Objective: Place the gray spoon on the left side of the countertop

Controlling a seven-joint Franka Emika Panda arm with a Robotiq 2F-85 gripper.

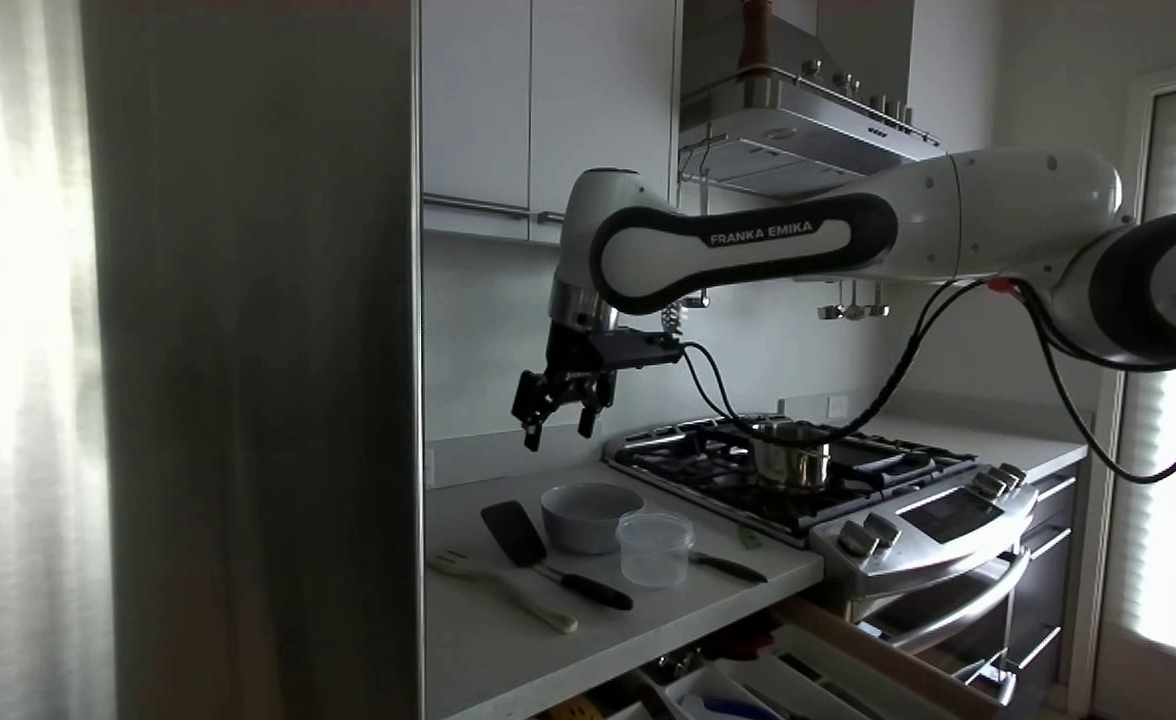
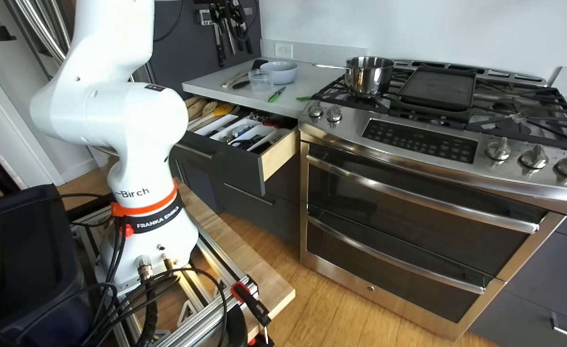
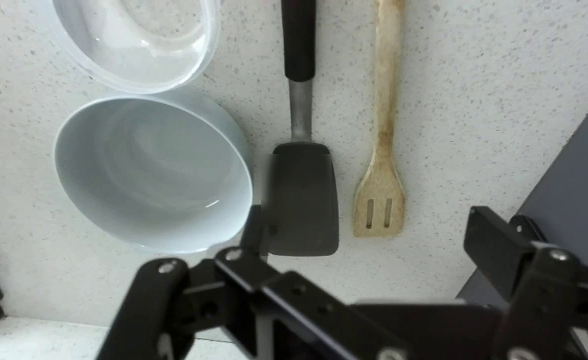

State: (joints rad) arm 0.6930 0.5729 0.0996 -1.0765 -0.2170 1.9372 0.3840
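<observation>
We see the gripper [image 1: 560, 430] hanging well above the countertop [image 1: 488, 655], its jaws spread wide apart. Taking left as we face the stove [image 2: 418, 140], the dark gray panel [image 3: 576, 180] borders the left edge, and in the wrist view one of the fingers [image 3: 494, 250] shows against it. The opposite one crosses in front of the spot between the pale bowl [image 3: 154, 175] and the dark gray spatula [image 3: 303, 200]. That spatula, the utensil that best fits the task's wording, lies flat, its blade toward the back edge and its handle toward the front edge. Nearer the left edge, roughly parallel to it, we find a wooden slotted spatula [image 3: 381, 192], its slotted end also toward the back edge. The bowl stands upright on the side toward the right edge, with a clear plastic container [image 1: 655, 555] just in front; whether these two touch, we cannot tell. A narrow green tool [image 2: 276, 95] lies between the container and the front right corner. Below the front edge, a drawer [image 2: 240, 166] stands pulled out. Past the right edge, a steel pot [image 2: 369, 79] and a dark griddle [image 2: 438, 89] rest on the stove.
</observation>
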